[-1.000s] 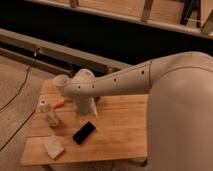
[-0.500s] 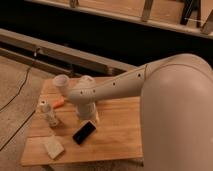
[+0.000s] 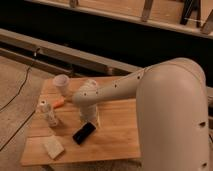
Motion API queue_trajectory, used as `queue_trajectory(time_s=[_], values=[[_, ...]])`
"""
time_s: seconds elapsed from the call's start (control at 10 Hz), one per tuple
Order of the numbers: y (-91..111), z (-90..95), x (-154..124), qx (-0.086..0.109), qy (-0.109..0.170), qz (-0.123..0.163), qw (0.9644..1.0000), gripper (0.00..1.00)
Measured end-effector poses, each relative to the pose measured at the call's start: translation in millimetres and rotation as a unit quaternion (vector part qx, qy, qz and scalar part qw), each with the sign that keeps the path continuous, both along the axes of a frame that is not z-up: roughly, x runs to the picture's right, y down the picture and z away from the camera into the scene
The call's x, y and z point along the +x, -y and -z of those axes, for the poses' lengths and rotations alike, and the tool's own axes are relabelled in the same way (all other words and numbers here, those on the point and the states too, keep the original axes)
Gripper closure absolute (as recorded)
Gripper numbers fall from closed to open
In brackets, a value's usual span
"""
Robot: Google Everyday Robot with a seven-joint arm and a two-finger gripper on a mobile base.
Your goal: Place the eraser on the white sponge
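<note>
On the wooden table [image 3: 120, 140], the white sponge [image 3: 53, 146] lies at the near left corner, with a white bottle [image 3: 49, 114] standing just beyond it. To their right, near the table's middle, the black eraser [image 3: 84, 133] lies flat, well apart from the sponge. The gripper [image 3: 93, 119] hangs over the eraser's far end, jaws spread and nothing held. The pick-up looks to be the step in hand; next the jaws must straddle the eraser and close. Against the earlier frame, the arm has dropped nearer, while eraser and sponge are unmoved
</note>
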State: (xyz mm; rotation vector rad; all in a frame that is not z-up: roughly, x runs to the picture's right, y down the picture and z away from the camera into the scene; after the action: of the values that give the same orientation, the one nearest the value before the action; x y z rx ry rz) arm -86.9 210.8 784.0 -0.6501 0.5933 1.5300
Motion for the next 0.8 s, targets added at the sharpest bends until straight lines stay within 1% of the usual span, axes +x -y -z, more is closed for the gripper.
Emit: queue_trajectory(time_s=[0.3, 0.5, 0.8], values=[[-0.9, -7.7, -5.5, 0.001, -0.007, 0.0, 1.0, 0.35], [-5.3, -9.3, -13.4, -0.003, -0.007, 0.002, 1.0, 0.35], [-11.5, -11.4, -16.5, -0.01, -0.009, 0.001, 0.9999, 0.35]])
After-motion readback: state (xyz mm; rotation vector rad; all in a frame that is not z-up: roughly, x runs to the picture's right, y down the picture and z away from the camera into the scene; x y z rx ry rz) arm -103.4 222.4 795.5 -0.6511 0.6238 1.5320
